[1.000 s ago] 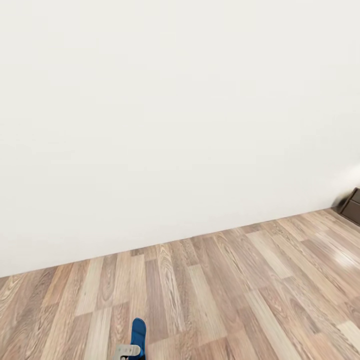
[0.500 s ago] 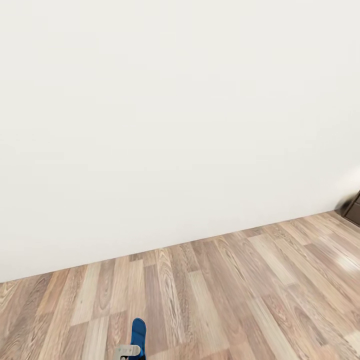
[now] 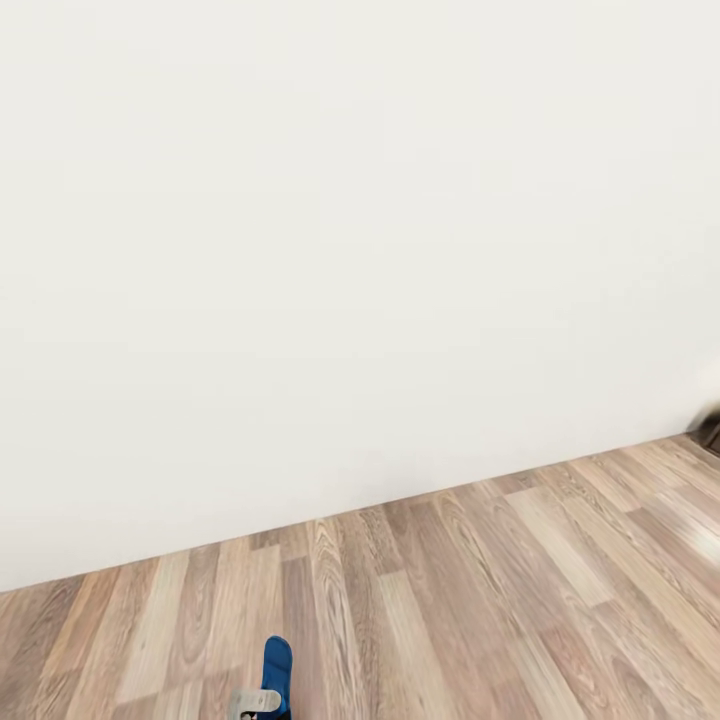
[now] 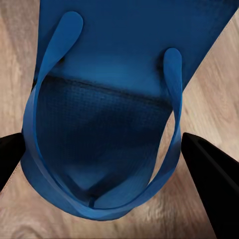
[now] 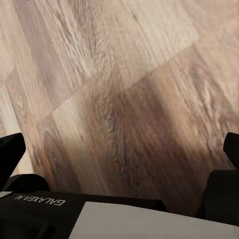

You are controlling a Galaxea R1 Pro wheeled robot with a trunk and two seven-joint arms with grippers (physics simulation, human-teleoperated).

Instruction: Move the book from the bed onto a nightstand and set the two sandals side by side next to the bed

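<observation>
A bright blue sandal with thin blue straps hangs between the black fingers of my left gripper, which is shut on it above the wood floor. The same sandal pokes up at the bottom edge of the head view. My right gripper is open, its black fingers spread wide over bare planks with nothing between them. A dark brown sliver at the far right by the wall may be the nightstand. The book, the bed and the other sandal are out of view.
A plain white wall rises straight ahead and meets the wood-plank floor along a slanting line. Open floor stretches between me and the wall.
The whole head view has shifted: the wall line sank lower and the dark cabinet slid almost off the right edge, so the camera moved. The held sandal kept its place in the view.
</observation>
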